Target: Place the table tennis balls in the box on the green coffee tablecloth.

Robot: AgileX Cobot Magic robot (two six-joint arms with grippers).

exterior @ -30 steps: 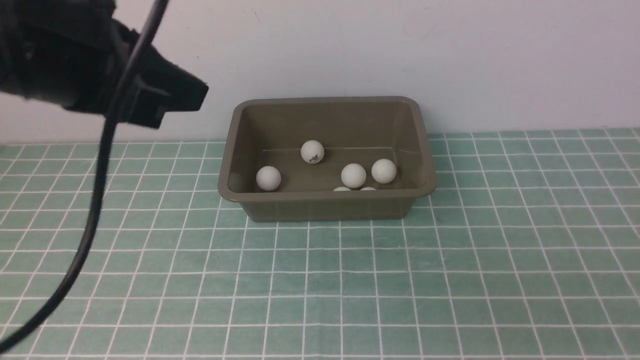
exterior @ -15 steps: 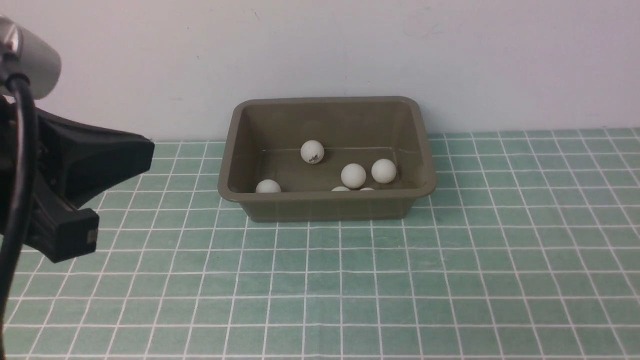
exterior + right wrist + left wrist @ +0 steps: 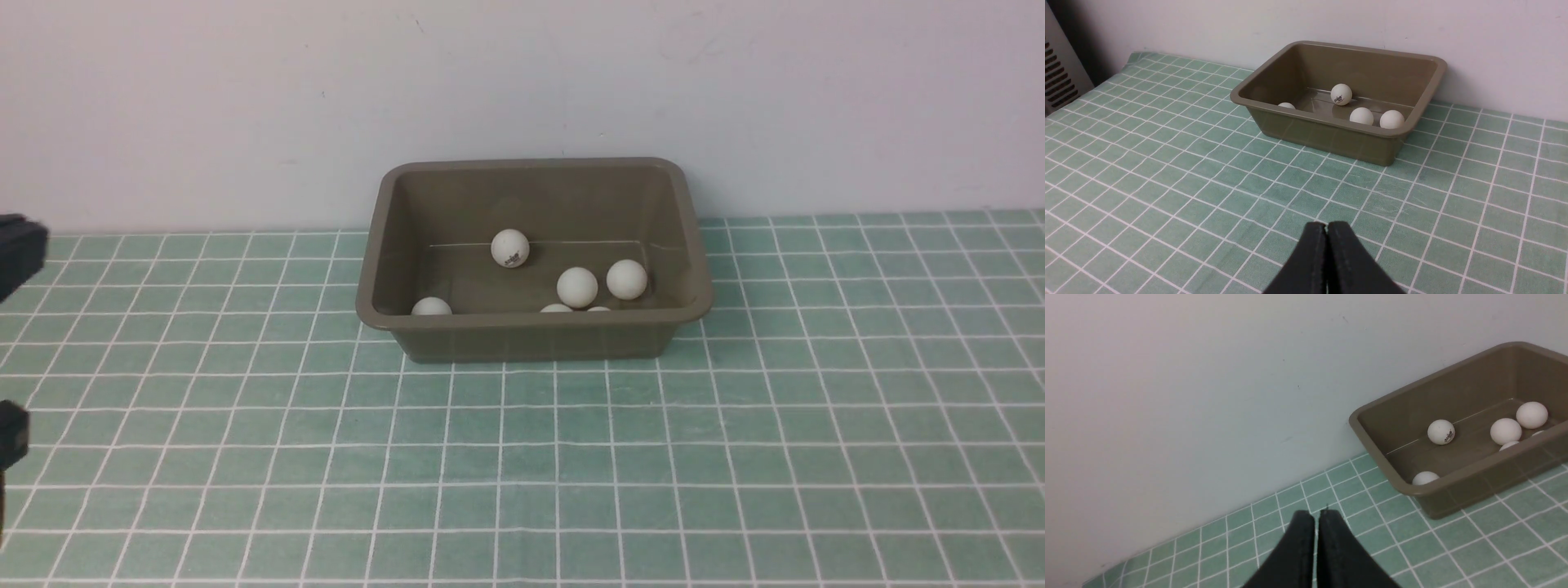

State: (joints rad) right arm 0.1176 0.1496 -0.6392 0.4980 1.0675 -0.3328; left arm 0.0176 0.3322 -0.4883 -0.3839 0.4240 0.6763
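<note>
Six counted: table tennis balls (image 3: 577, 287) are lying inside the box (image 3: 535, 333), as far as the front view is showing; two of them are peeking only just above the near rim, so a seventh could be hiding behind that wall.
Balls outside the box: none are showing anywhere on the green coffee tablecloth (image 3: 522, 474) in any view.
Progress: the job is looking finished, or nearly so; nothing appears to be waiting for a pick.
Box: it is sitting on the far edge of the cloth, close against the pale wall (image 3: 522, 82).
Left fingers (image 3: 1316, 516): they are pressing together with nothing between them, hovering over the cloth well to the left of the box.
Right fingers (image 3: 1327, 228): they are pressing together too, carrying nothing, hanging over the cloth in front of the box and well apart from it.
Surroundings: a grey vented panel (image 3: 1061, 77) is standing beyond the cloth's edge, far from the box.
Obstructions: nothing is lying between either arm and the box.
</note>
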